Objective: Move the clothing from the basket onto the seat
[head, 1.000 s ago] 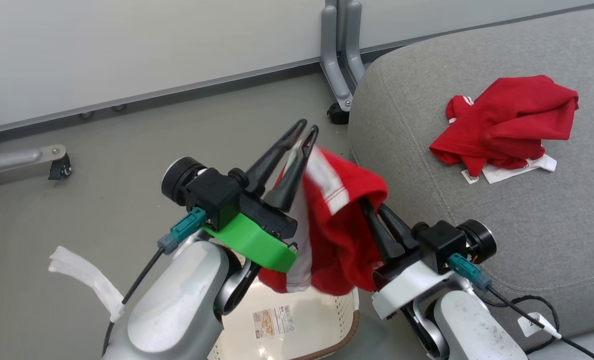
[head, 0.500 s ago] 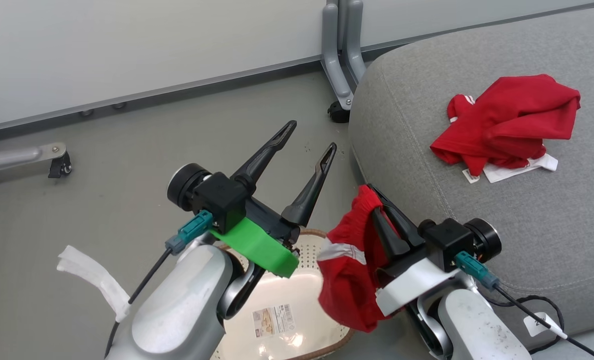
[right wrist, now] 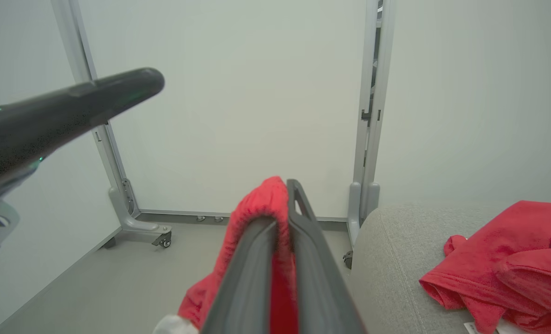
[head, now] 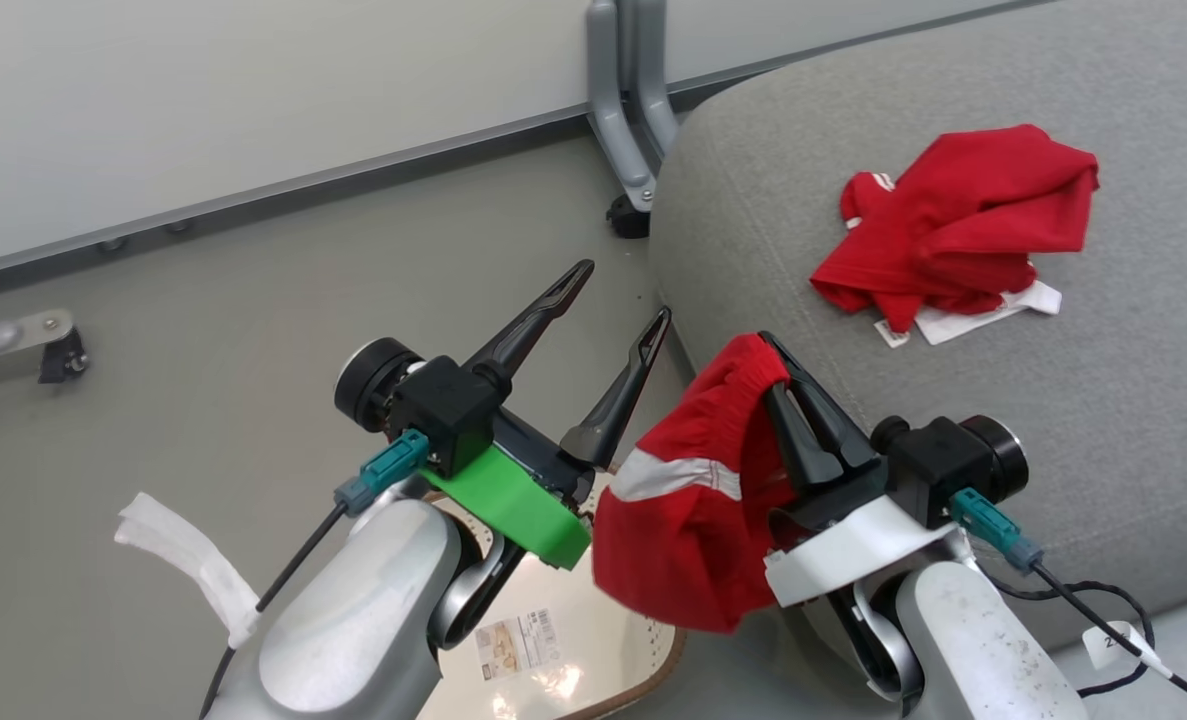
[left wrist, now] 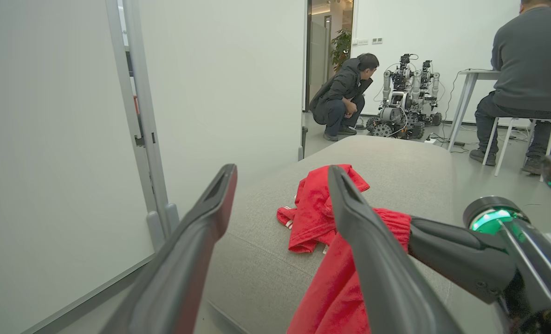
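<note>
Seat (head: pixel 1003 420): grey, takes up the right of the head view, rounded corner toward the claws. Floor (head: pixel 203 330) is grey, left of it. White partition (head: pixel 253 90) runs behind, its grey castor foot (head: pixel 623 170) just off the seat corner. Left wrist view, far behind the seat: crouching person (left wrist: pixel 345 97) beside parked robots (left wrist: pixel 405 97), seated person (left wrist: pixel 530 69) at right. Basket (head: pixel 653 640) sits on the floor at bottom centre, just off the seat's front edge, largely hidden by the left arm; barcode sticker (head: pixel 518 645) shows on its bottom. Clothing is two red pieces. Loose garment (head: pixel 953 235) lies crumpled on the seat, well back from the corner, white label (head: pixel 983 315) poking out under it. Held garment (head: pixel 683 530) hangs off the right claw (head: pixel 768 345), between the basket and the seat edge, clear of both, white stripe (head: pixel 673 475) across its front. Right claw is closed, pinching the elastic waistband at the fingertips, fabric bunched over the tip and draping down the left side of the fingers. Left claw (head: pixel 621 292) is wide open, nothing in it, fingers angled up toward the partition, just left of the held garment; can't tell whether its inner finger touches the cloth. Green bracket (head: pixel 513 500) sits under the left wrist.
</note>
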